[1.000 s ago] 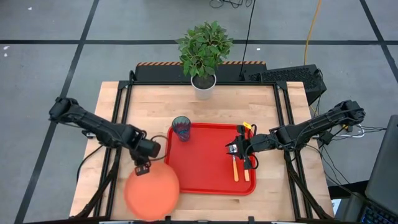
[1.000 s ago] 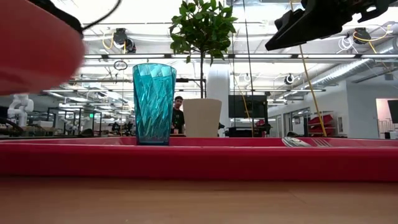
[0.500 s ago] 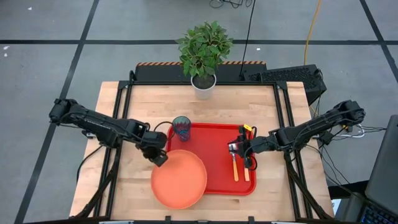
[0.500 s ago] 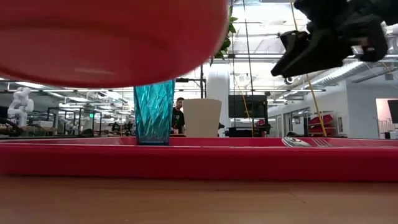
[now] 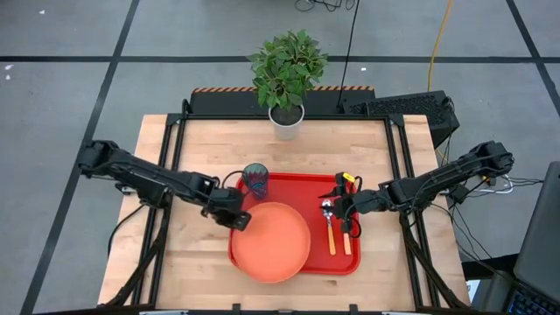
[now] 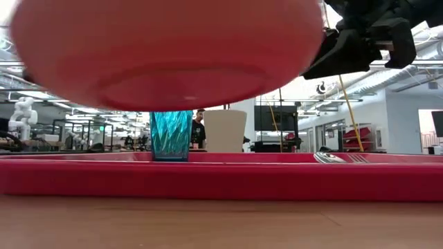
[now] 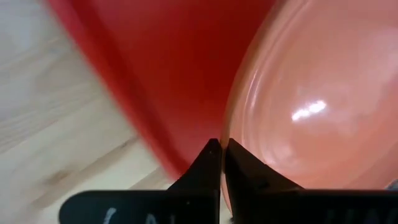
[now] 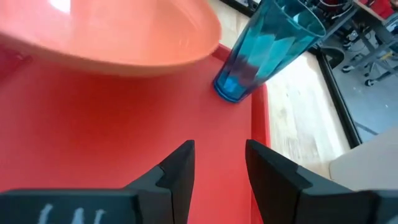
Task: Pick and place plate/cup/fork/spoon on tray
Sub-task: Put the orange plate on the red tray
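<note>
From where I stand, the left end effector (image 5: 238,219) pinches the plate (image 5: 271,241) by its far-left rim, fingers shut tight on the edge. The plate hangs clear above the tray (image 5: 302,191), over its left half, so the drop is straight down. The right end effector (image 5: 337,206) hovers open and empty above the fork (image 5: 331,236) and spoon (image 5: 346,241).

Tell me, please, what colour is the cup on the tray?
The cup is translucent teal-blue with faceted sides, clearest in the right wrist view.
</note>
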Robot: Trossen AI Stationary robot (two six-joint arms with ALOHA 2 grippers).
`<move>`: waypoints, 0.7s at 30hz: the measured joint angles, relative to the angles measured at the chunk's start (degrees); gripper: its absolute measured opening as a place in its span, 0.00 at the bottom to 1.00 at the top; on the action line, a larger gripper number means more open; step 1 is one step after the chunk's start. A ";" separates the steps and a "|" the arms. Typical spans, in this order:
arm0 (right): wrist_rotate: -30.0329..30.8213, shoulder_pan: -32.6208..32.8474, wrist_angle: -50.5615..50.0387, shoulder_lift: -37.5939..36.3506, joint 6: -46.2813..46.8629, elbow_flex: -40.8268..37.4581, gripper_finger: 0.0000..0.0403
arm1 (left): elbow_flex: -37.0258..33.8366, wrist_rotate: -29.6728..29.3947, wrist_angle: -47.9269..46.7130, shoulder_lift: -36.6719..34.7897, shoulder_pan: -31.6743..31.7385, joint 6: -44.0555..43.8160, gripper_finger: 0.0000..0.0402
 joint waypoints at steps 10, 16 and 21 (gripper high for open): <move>-8.29 0.00 -4.11 0.00 1.50 -0.02 0.33 | 0.02 -1.12 8.24 6.90 0.01 -6.68 0.01; -14.94 0.00 -5.93 0.00 0.98 -0.02 0.33 | 0.02 -2.82 8.78 7.40 0.18 -11.38 0.01; -15.42 0.00 -6.11 0.00 0.71 -0.02 0.33 | 0.02 -4.31 9.14 7.40 0.22 -14.13 0.01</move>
